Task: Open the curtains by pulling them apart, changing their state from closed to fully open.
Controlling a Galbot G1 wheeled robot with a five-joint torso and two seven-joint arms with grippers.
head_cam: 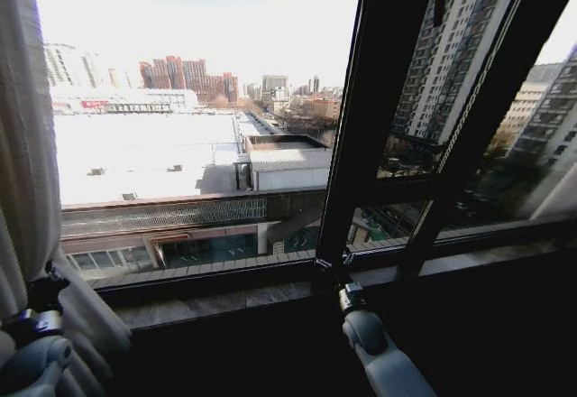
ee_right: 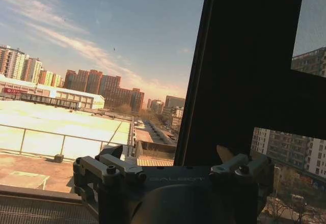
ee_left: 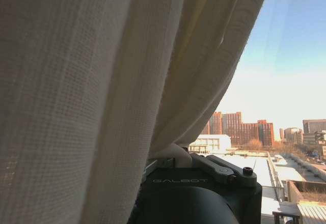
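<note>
The curtain (head_cam: 20, 144), sheer white with long pleats, hangs bunched at the far left edge of the window. My left gripper (head_cam: 41, 293) sits low at the left and is shut on a gathered fold of it. In the left wrist view the curtain (ee_left: 102, 81) drapes close over the camera and its folds pinch together into the left gripper (ee_left: 173, 155). My right gripper (head_cam: 329, 266) is at the middle of the window, right by the foot of the black frame bar (head_cam: 361, 144), with nothing in it. In its wrist view the right gripper (ee_right: 170, 158) stands open beside the black frame bar (ee_right: 244, 71).
Bare glass spans the window from the curtain rightwards, with rooftops and city blocks outside. A stone sill (head_cam: 225, 302) runs along the bottom of the window. A second slanted black bar (head_cam: 487, 117) stands further right.
</note>
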